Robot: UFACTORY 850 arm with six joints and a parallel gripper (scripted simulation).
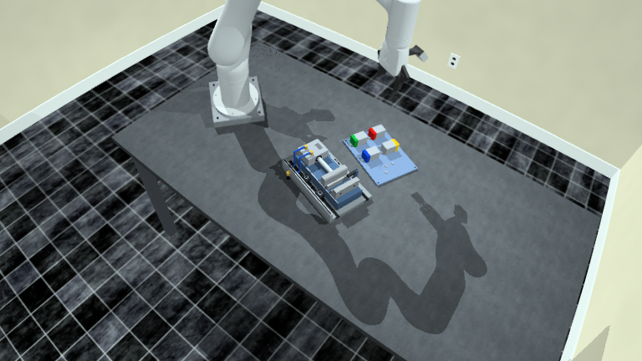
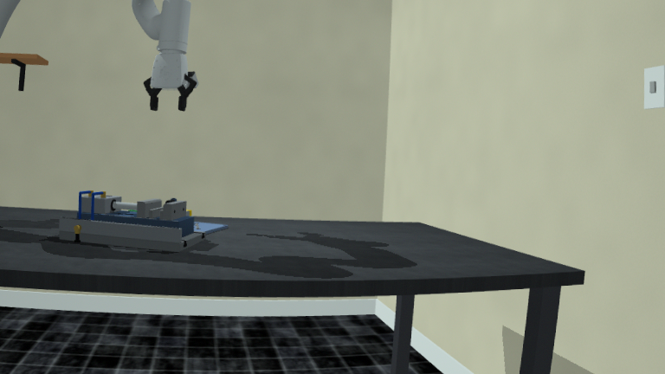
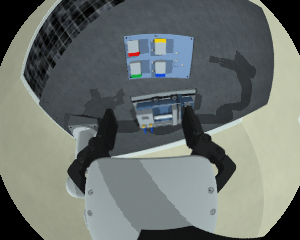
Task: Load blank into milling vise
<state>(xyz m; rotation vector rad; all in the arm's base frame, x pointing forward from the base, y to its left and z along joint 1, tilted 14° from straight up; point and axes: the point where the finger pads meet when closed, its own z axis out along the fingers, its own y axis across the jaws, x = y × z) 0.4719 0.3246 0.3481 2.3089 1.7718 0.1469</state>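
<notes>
The blank with the red end lies on the light blue infeed plate, at its far side; it also shows in the wrist view. Blanks with green, blue and yellow ends lie on the same plate. The milling vise stands beside the plate, with nothing between its jaws; it shows in the side view and the wrist view. My gripper is open and empty, high above the table, far above the plate.
The arm's base is bolted to the table behind the vise. Blue hoses rise at the vise end away from the fixed jaw. Small pegs stand on the near part of the infeed plate.
</notes>
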